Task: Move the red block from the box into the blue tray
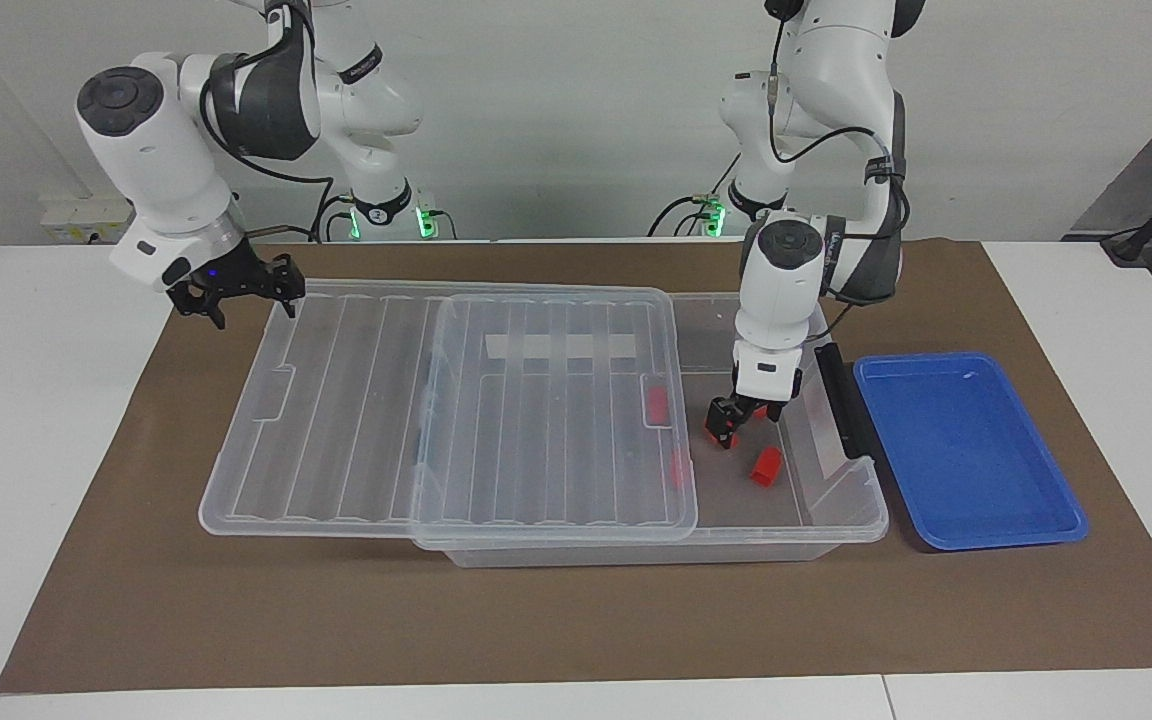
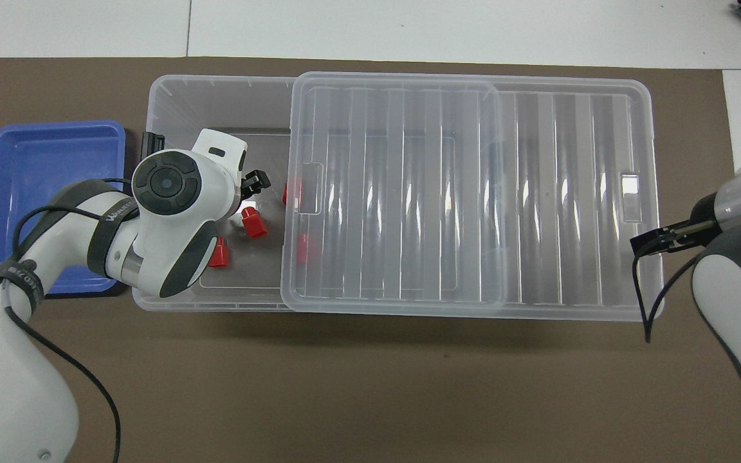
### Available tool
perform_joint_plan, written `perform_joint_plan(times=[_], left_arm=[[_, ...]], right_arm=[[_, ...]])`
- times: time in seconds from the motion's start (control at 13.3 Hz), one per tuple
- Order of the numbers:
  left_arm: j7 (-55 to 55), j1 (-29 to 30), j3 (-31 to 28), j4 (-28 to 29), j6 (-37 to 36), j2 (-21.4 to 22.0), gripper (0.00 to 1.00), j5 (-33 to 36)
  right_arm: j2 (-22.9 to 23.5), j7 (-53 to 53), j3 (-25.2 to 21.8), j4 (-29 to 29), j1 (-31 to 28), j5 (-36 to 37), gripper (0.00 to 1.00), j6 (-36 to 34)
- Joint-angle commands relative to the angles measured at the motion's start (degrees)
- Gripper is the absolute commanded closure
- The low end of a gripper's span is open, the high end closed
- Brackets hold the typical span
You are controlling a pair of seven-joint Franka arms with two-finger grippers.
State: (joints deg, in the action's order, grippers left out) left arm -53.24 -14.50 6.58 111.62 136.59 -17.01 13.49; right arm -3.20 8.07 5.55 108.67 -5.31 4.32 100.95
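The box [image 1: 836,505] lies across the mat with its lid [image 1: 436,420] slid toward the right arm's end, so the end by the left arm is uncovered. My left gripper [image 1: 733,432] reaches down into that uncovered end, open, with a red block [image 1: 715,420] at its fingertips; I cannot tell if they touch it. A second red block [image 1: 766,465] lies loose on the box floor, and two more [image 1: 656,403] show through the lid. The blue tray [image 1: 966,450] sits beside the box at the left arm's end, with nothing in it. My right gripper [image 1: 246,295] is moving, open, by the lid's end.
From above, the left arm's wrist covers part of the box [image 2: 216,96] and a corner of the tray [image 2: 42,193]. The lid [image 2: 460,193] overhangs the box toward the right gripper [image 2: 647,243]. A black latch [image 1: 841,400] stands on the box wall beside the tray. Brown mat surrounds everything.
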Motion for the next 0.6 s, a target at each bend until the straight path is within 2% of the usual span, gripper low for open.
perform_joint_plan(times=[0.0,0.15,0.3,0.53], left_arm=[[-1.7,0.0,-0.6,0.6,2.3,-0.9,0.0,2.3],[-2.2,0.0,-0.5,2.5,3.0,-0.7,0.01,2.3],[-2.7,-0.4,-0.5,3.1,3.6,-0.9,0.01,2.3],[-2.8,-0.8,-0.5,5.1,5.4,-0.9,0.01,2.3]], right_arm=[[-1.0,-10.5,0.2,1.4,4.1,-1.1,0.06,0.4],[-0.8,-16.7,0.1,0.4,6.9,-1.9,0.06,0.7],[0.2,-22.0,0.2,-2.9,8.6,-1.9,0.06,0.8],[1.3,-24.2,0.1,-8.2,9.5,-2.5,0.06,-1.0]])
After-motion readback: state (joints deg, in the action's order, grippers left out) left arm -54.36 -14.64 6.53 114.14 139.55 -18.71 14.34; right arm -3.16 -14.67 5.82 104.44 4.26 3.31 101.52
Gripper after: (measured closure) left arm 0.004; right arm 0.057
